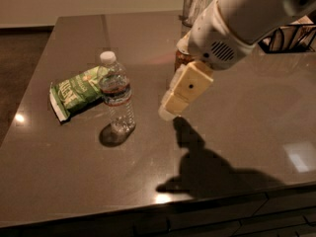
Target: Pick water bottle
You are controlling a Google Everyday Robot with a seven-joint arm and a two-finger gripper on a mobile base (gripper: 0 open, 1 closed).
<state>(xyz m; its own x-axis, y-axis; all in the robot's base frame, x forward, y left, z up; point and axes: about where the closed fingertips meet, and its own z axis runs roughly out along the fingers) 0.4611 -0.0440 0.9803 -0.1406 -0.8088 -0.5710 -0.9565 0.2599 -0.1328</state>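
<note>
While my gripper [170, 105] hangs above the table [256, 112], a few things stand around it. Behind it, and mostly hidden by my arm, is a can [178, 60]; farther back stands a glass cup [193, 6], and far back to the right a black wire basket [291, 36]. Well to the left, past the bottle [116, 95], lies a green snack bag [74, 90], its near end just beside the bottle. My arm's shadow [202, 167] falls on the tabletop in front of the gripper. Between the gripper and the bottle I see only bare tabletop.

The bottle is to the left of the gripper, near it but apart. It stands upright on its base, long axis vertical, white cap on top, the label band round its upper half.

My gripper is fully open, though it shows as one cream block slanting down and to the left. It touches neither the bottle nor the can.
</note>
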